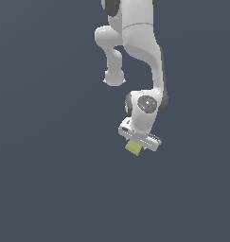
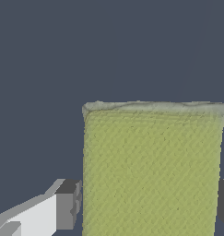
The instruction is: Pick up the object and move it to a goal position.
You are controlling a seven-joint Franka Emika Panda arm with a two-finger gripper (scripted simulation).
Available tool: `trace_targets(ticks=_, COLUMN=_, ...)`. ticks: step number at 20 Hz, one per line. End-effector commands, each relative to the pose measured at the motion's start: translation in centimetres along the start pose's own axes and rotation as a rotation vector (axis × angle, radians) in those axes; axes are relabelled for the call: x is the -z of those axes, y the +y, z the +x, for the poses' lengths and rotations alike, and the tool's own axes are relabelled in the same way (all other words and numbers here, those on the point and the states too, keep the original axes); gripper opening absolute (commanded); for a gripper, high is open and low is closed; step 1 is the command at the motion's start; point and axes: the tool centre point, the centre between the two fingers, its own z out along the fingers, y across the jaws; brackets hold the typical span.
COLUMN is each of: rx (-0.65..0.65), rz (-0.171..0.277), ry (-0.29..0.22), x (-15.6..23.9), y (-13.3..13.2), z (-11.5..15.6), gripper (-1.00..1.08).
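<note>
Block in the gripper's clamp, up against plain grey.

And there it is: the white arm (image 1: 135,42) bends down from the top of the exterior view, and the gripper (image 1: 135,146) at its end has the yellow-green block (image 1: 133,148) poking out just below the hand. Wrist view confirms it: the block (image 2: 152,170) fills the space between the two fingers (image 2: 67,205), each pad pressed against a side (the far pad only just in view). Flat dark grey background all around.
</note>
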Motion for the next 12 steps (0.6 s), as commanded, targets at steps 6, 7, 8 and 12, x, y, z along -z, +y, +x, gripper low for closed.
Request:
trace_targets(ticks=6, rx=0.000, rz=0.002, ry=0.002, x=5.1, y=-2.0, z=-3.3, gripper=-1.00)
trace_targets(ticks=7, rx=0.000, rz=0.001, ry=0.002, x=5.9, y=-2.3, z=-3.8, gripper=-1.00)
trace_targets(ticks=8, rx=0.000, rz=0.001, ry=0.002, x=6.7, y=-2.6, z=-4.3, gripper=-1.00)
trace_targets(ticks=12, rx=0.000, rz=0.001, ry=0.002, x=9.4, y=-3.8, z=-6.1, gripper=-1.00)
